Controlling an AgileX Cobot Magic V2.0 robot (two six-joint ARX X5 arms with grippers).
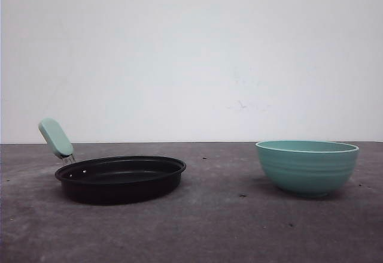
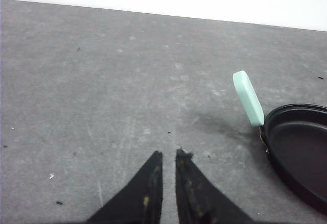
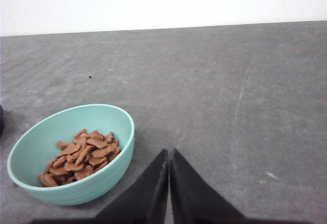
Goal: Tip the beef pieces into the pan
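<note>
One pan [image 1: 120,179] is sitting empty on the table [image 1: 227,227]; many beef pieces [image 3: 82,155] are lying in one bowl [image 1: 307,167]. Left tool [image 2: 169,155] and right tool [image 3: 169,152] are resting together, holding nothing.

A grey speckled table [image 1: 227,227] carries the black pan [image 1: 121,179] and, well apart, a teal bowl [image 1: 307,167].

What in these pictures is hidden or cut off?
- Front view: the bowl wall hides whatever is inside it.
- Left wrist view: the pan runs off the picture's edge.
- Right wrist view: the bowl's near wall hides some of the beef pieces.
</note>
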